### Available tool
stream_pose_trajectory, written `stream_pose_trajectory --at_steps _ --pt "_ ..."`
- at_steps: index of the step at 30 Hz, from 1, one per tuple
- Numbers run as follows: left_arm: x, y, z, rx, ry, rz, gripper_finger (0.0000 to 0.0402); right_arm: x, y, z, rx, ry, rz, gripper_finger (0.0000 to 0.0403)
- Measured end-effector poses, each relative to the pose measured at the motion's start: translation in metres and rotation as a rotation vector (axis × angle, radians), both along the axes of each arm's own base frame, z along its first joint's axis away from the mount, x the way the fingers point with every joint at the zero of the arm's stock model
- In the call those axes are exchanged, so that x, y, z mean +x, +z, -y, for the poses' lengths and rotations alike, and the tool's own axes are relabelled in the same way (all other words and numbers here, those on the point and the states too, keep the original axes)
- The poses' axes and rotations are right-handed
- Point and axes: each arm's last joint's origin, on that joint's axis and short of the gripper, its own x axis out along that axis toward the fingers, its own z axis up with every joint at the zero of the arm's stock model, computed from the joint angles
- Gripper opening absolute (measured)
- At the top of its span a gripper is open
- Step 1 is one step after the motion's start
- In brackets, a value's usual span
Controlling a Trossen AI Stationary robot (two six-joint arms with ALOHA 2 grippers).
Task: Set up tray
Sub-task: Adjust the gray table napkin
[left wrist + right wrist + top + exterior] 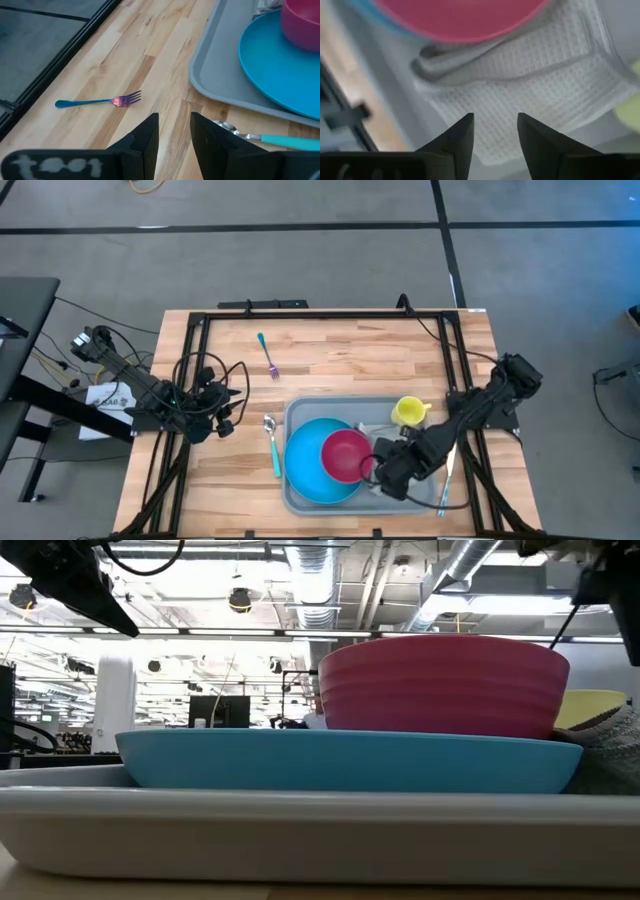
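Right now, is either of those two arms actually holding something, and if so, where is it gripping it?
Nothing is held. The right end effector hangs open above the napkin on the tray; the left end effector is open over bare table.

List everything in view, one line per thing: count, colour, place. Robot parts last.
tray: one, grey, near edge of the table
plate: one, blue, on the tray
bowl: one, pink, on the plate
napkin: one, grey, on the tray beside the plate
cup: one, yellow, tray's far right corner
spoon: one, teal handle, on the table left of the tray
fork: one, teal handle, purple head, on the table beyond the tray
table: one, light wood
left gripper: one, dark, open, over the table left of the tray
right gripper: one, dark, open, over the napkin
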Motion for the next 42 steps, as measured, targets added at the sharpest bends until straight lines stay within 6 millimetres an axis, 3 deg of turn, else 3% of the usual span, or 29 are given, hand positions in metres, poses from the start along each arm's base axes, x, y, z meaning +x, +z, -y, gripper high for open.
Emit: stream_pose_trajectory --at_steps 3,7,14,24,28,37,42 --pt "0.0 0.0 0.0 -0.019 0.017 0.011 0.0103 -0.002 -0.013 -0.01 -0.014 -0.103 -0.037 0.0139" --pt "0.0 0.0 0.0 -0.052 0.046 0.032 0.0103 -0.005 -0.033 -0.021 -0.053 -0.096 -0.125 0.0142" --pt "0.0 0.0 0.0 -0.089 0.078 0.053 0.0103 -0.007 -0.058 -0.02 -0.154 -0.2 -0.275 0.0155" --pt "0.0 -0.002 0.003 -0.186 0.04 -0.002 0.0103 -0.027 -0.047 -0.027 -0.21 -0.353 -0.276 0.0166" --pt "-0.001 -0.003 0.004 -0.244 0.007 -0.045 0.0103 -0.032 -0.046 -0.035 -0.212 -0.4 -0.199 0.0166" --pt "-0.001 -0.004 0.005 -0.24 -0.035 -0.077 0.0103 -0.042 -0.078 -0.039 -0.143 -0.512 -0.132 0.0166" --pt "-0.001 -0.003 0.005 -0.228 -0.036 -0.074 0.0103 -0.042 -0.082 -0.034 -0.154 -0.528 -0.13 0.0166"
